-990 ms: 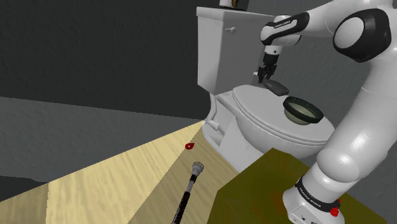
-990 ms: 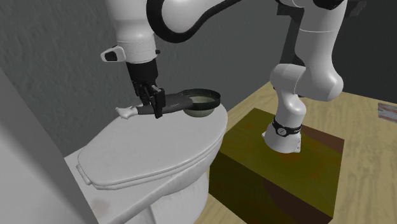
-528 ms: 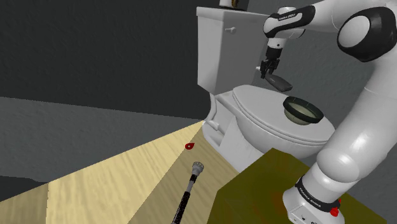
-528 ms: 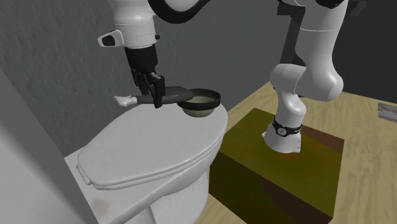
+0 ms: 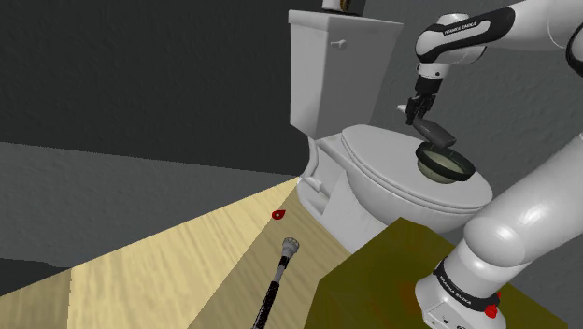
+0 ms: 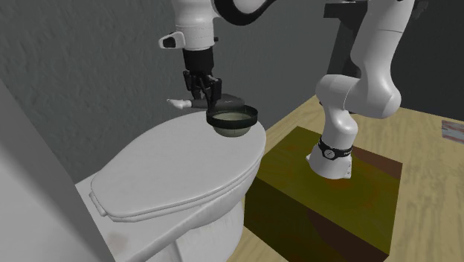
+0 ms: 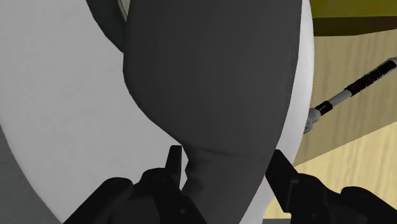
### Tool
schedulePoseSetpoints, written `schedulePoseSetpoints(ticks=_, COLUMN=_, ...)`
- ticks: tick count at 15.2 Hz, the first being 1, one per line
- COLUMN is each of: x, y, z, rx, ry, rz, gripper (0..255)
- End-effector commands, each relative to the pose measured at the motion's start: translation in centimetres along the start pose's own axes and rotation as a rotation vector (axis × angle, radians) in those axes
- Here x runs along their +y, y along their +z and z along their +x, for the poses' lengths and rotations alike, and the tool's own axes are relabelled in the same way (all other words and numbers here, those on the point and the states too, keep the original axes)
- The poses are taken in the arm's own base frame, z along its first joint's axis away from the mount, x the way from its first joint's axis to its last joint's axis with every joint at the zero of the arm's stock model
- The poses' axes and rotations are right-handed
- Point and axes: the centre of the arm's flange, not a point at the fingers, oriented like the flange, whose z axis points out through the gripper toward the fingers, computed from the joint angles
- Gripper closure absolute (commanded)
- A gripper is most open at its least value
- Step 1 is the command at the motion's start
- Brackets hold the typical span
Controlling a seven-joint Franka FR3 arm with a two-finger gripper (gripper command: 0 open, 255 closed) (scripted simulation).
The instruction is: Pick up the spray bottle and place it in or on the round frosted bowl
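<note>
Over the closed toilet lid [image 6: 171, 167], the gripper [image 6: 202, 88] is clamping the dark grey spray bottle [image 6: 229, 100], holding it sideways in the air at the dark-rimmed bowl's [image 6: 253, 115] eleven o'clock, near its rim.

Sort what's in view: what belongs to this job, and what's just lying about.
Job in hand:
- dark grey spray bottle, clasped in the gripper
- round bowl, sitting on the toilet lid

Just lying about:
- long black-handled tool on the floor
- small red item on the floor near the toilet
</note>
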Motion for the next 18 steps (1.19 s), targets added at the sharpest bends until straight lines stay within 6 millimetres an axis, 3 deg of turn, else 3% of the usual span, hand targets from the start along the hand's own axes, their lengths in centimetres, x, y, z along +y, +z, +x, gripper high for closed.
schedulePoseSetpoints(ticks=1, x=0.4, y=-0.1, z=-2.7, rx=0.0, ry=-0.001, rz=0.0, gripper=255)
schedulePoseSetpoints(ticks=8, x=1.5, y=0.4, z=-11.6, rx=0.0, ry=-0.001, rz=0.0, gripper=255)
schedulePoseSetpoints(ticks=18, x=1.5, y=5.7, z=-11.4, rx=0.0, ry=-0.001, rz=0.0, gripper=255)
